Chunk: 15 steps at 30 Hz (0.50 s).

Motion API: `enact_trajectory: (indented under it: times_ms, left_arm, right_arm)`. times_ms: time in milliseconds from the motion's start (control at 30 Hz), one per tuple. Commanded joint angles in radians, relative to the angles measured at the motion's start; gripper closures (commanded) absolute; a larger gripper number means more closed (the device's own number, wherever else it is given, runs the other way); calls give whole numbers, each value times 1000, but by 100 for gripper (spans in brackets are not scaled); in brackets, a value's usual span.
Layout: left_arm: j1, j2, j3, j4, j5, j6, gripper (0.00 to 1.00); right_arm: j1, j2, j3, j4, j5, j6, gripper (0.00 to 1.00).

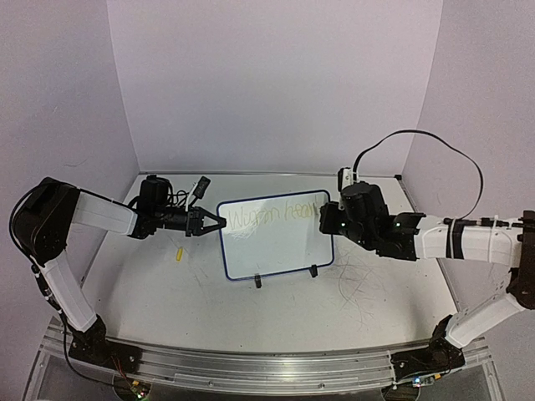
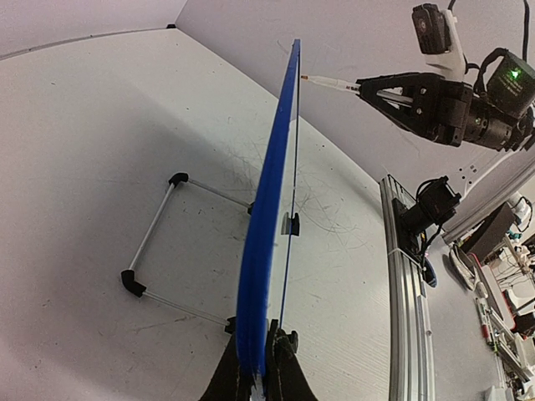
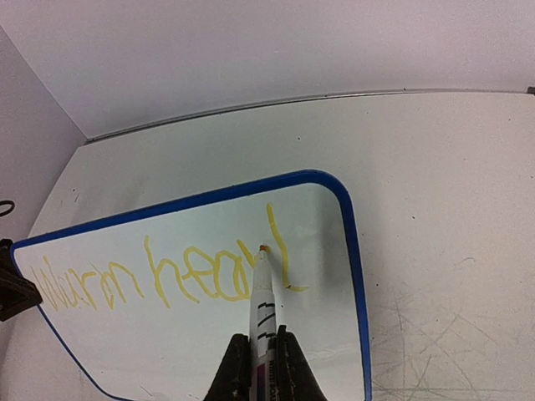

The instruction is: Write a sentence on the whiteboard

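Observation:
The whiteboard stands tilted on two black feet at mid-table, its blue frame edge-on in the left wrist view. My left gripper is shut on the board's left edge. The sentence runs in yellow along the top of the whiteboard, one line of two words. My right gripper is shut on a white marker. The marker's tip touches the board at the last letters, near the right edge.
A small yellow cap lies on the table left of the board. The board's wire stand reaches out behind it. Grey scribble marks cover the table at the right. Purple walls close in the back and sides.

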Motion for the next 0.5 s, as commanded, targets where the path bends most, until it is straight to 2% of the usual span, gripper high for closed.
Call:
enact_trajectory:
  times_ms: [0,467]
  left_arm:
    - [-5,7,18,-56,-130,71,100]
    - [-5,6,19,-58,-129,71,100]
  right_arm:
    - [-4,17,52,42,14,-15,100]
    - [-12,40,60,-8,59,17,100]
